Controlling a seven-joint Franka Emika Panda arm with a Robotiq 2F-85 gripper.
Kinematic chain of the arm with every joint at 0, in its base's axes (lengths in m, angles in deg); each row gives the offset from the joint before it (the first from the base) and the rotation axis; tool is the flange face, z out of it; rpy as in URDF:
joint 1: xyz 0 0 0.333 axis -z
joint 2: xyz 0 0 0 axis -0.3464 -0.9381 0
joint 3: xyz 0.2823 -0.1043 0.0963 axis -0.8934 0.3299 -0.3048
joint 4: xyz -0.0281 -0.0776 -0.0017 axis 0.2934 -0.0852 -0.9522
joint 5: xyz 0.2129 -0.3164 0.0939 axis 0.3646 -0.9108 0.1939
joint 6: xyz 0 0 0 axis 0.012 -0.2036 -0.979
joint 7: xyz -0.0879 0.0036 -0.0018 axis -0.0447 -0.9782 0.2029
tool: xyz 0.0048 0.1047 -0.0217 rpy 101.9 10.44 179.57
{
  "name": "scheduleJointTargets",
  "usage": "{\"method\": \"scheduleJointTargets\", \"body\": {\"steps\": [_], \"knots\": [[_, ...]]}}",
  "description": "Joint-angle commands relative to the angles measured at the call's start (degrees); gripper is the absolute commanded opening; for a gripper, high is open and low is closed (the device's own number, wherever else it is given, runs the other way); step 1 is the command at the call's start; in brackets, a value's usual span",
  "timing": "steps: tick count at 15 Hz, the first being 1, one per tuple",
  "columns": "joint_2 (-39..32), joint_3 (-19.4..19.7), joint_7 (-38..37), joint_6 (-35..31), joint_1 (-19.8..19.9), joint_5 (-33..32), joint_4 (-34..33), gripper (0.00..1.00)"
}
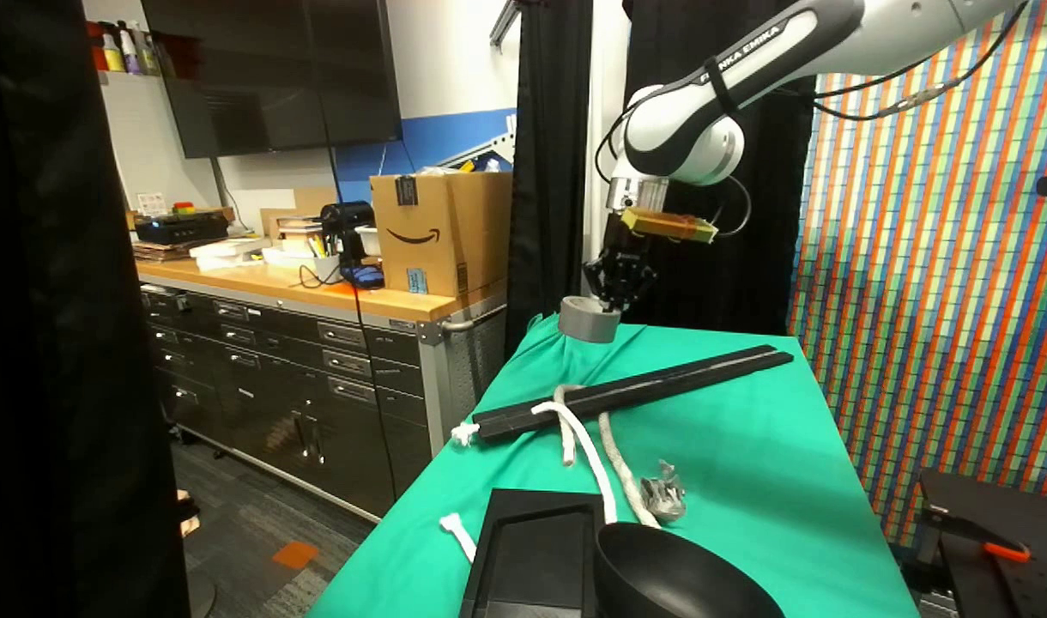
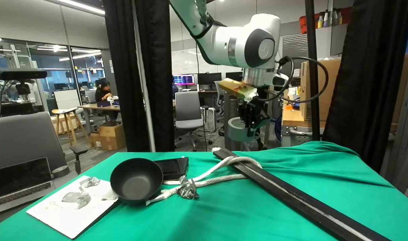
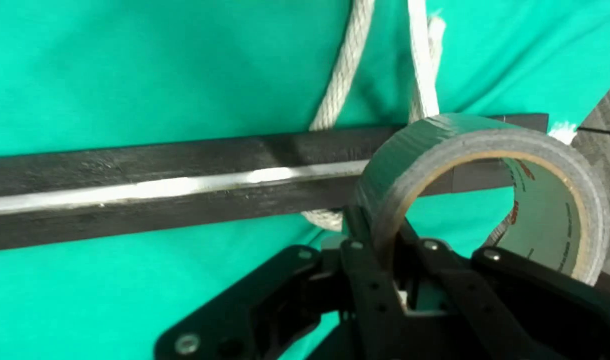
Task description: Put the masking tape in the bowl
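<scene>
Ceiling light [image 2: 80,6] glowing hard in exterior view! Wrist view: white glare streaking along black bar [image 3: 210,184], soft shadows on green desk [image 3: 160,75] beside cord [image 3: 346,70].

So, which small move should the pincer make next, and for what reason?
Probably carry the tape roll, kept raised, toward the black bowl: the pincer clamps the roll's wall above the green cloth, and in an exterior view the dark bar and rope lie between roll and bowl.

Open air lies above the round black bowl [image 2: 137,172]. Lower down, a long black bar [image 1: 652,386] and thick white rope [image 2: 220,180] obstruct passage.
</scene>
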Motion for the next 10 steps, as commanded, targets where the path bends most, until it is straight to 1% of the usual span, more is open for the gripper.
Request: {"method": "scheduleJointTargets", "body": {"steps": [1,7,10], "knots": [[10.7,-0.4,1.6,1.7,-1.3,-2.2,11.9,0.13],[20.6,-2.3,2.7,0.4,-3.3,-5.0,25.6,0.13],[24.5,-4.0,2.6,0.0,-4.3,-4.6,31.6,0.13]]}}
